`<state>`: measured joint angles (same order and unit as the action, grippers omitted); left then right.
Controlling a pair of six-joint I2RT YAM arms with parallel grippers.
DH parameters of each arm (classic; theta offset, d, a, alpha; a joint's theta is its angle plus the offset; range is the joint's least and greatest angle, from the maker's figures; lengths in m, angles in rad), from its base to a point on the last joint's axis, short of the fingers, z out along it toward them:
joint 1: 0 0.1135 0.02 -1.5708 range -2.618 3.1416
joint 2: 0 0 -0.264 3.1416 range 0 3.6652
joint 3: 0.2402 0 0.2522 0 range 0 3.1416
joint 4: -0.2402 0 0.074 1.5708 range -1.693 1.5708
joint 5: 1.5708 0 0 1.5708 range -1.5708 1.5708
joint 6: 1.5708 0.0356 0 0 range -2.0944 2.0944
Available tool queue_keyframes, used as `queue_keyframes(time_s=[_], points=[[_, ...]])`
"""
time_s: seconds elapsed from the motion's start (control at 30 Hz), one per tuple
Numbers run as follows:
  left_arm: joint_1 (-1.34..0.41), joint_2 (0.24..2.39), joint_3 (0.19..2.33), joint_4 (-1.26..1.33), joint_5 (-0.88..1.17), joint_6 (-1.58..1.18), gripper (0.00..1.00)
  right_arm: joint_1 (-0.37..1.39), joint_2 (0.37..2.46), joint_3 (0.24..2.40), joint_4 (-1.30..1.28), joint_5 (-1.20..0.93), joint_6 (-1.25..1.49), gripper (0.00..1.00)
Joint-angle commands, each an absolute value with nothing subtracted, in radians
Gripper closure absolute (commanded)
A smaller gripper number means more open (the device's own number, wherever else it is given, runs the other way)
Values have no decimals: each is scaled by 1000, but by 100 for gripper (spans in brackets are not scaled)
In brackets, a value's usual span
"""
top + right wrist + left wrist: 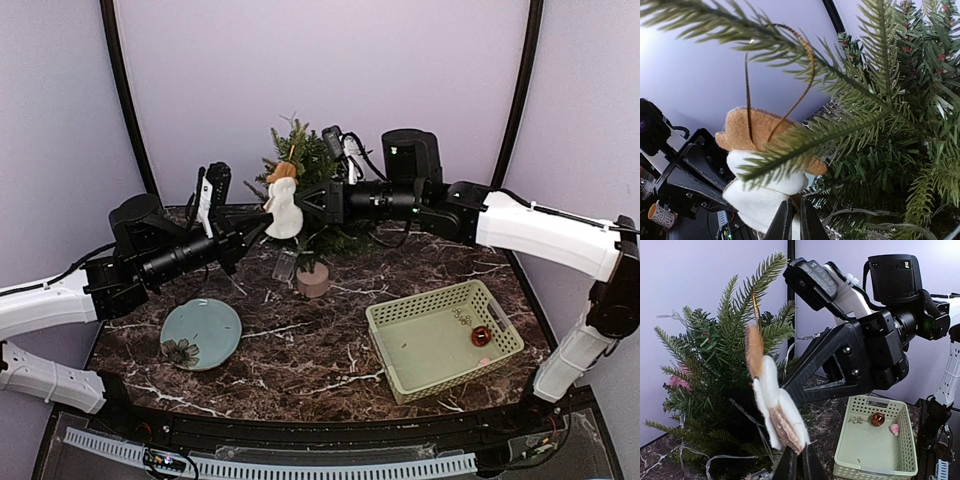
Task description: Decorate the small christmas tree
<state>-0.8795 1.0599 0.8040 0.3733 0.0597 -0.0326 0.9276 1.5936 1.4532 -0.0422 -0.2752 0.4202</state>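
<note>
I have both hands closed on the felt snowman [775, 410]. My left gripper [800, 455] pinches its lower edge with the jaws all but together, and my right gripper [794, 210] nips the white body from the other side, just as narrow. The small christmas tree [715, 390] stands right behind the ornament, just past my left fingertips, and it spreads above and beside my right ones. Its pot [313, 281] sits on the table [300, 350] below both hands. The gold loop [800, 85] rises from the brown hat just above my right fingers and curves about a needle branch [840, 80], but I cannot tell whether it is over that branch or only beside it. That is my main worry: if I let go while it is merely beside, the snowman should drop into the lower boughs or onto the table. With two grips on such soft felt, any pull in different directions could twist it or slide it out of one pinch. Pressing farther in could also bend the springy branch away from the loop, or lean the light tree over in its small pot.
</note>
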Motion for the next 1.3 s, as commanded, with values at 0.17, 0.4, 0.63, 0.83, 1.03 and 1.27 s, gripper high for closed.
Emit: queue_keyframes(time_s=[0.17, 0.4, 0.63, 0.83, 1.03, 1.27], points=[[-879, 1032, 832, 375, 138, 33, 91, 949, 1659, 1537, -5, -307, 420, 91], [-881, 1064, 865, 374, 188, 54, 76, 951, 1644, 1525, 35, -325, 418, 91], [-884, 1107, 903, 369, 193, 78, 63, 950, 1626, 1499, 52, -330, 402, 90], [-884, 1159, 945, 338, 207, 91, 62, 946, 1601, 1458, 106, -363, 411, 89], [-884, 1150, 958, 302, 186, 113, 61, 919, 1545, 1397, 64, -284, 414, 88], [-883, 1186, 971, 249, 122, 128, 56, 910, 1457, 1355, -47, -160, 359, 74]])
